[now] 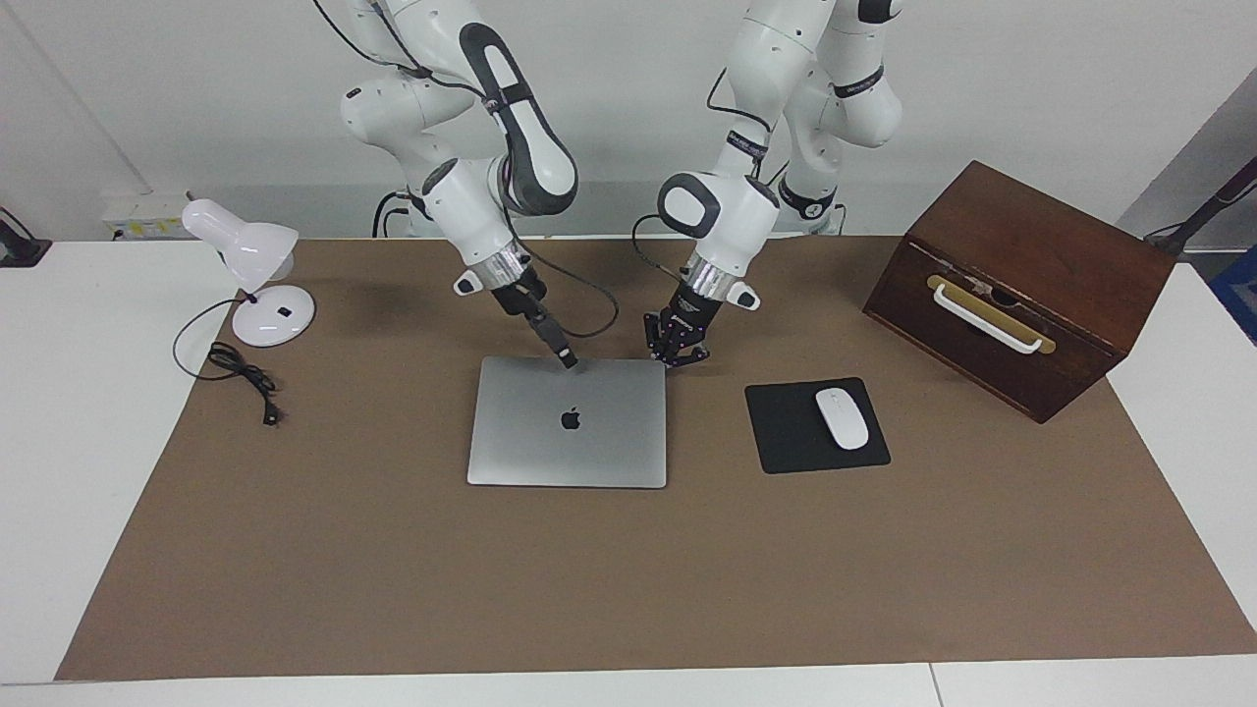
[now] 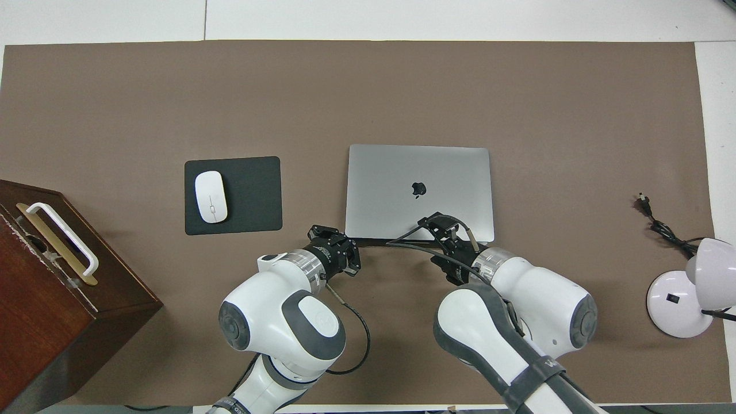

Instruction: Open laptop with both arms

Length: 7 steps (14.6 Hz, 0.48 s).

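Matt metal laptop; glossy wooden box

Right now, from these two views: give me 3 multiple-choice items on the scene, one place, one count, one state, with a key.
1. Where does the white oval computer mouse lie?
A. on the black square mouse pad
B. on the thin silver-grey laptop
C. on the dark brown wooden box

2. How many white desk lamps are on the table?
A. none
B. one
C. two

3. What state is the laptop in?
A. lid fully up
B. lid half raised
C. almost closed, lid slightly raised

Key:
1 A, the mouse rests on the pad, toward the left arm's end of the table.
2 B, a single lamp stands at the right arm's end.
3 C, the logo side is slightly raised, with the right gripper at its robot-side edge and the shut left gripper at the corner.
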Motion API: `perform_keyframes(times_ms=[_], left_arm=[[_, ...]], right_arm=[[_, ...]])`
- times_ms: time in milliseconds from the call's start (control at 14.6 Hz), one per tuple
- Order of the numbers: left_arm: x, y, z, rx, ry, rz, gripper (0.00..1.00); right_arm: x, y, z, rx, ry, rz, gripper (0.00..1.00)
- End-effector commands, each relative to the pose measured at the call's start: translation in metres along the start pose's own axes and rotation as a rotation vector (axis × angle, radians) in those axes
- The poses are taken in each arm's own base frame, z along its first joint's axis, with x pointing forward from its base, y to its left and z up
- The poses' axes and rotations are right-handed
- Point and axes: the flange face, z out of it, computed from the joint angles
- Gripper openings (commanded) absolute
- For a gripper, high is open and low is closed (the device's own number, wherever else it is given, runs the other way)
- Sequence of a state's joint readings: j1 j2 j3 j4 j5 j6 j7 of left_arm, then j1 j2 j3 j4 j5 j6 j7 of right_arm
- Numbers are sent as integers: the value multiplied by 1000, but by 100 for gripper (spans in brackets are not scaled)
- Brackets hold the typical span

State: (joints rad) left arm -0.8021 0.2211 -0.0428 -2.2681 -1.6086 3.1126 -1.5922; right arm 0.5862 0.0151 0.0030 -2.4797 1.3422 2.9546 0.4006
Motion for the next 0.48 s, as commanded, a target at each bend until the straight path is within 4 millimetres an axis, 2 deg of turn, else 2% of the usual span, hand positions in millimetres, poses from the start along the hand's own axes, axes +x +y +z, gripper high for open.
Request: perform_keyframes(times_ms=[0, 410], left_arm=[[-7, 7, 2, -17, -9, 13, 0], [-7, 7, 2, -19, -9, 11, 0]], right_arm=[[5, -5, 1, 16, -1, -20, 100], [7, -16, 1, 37, 20, -30, 100]])
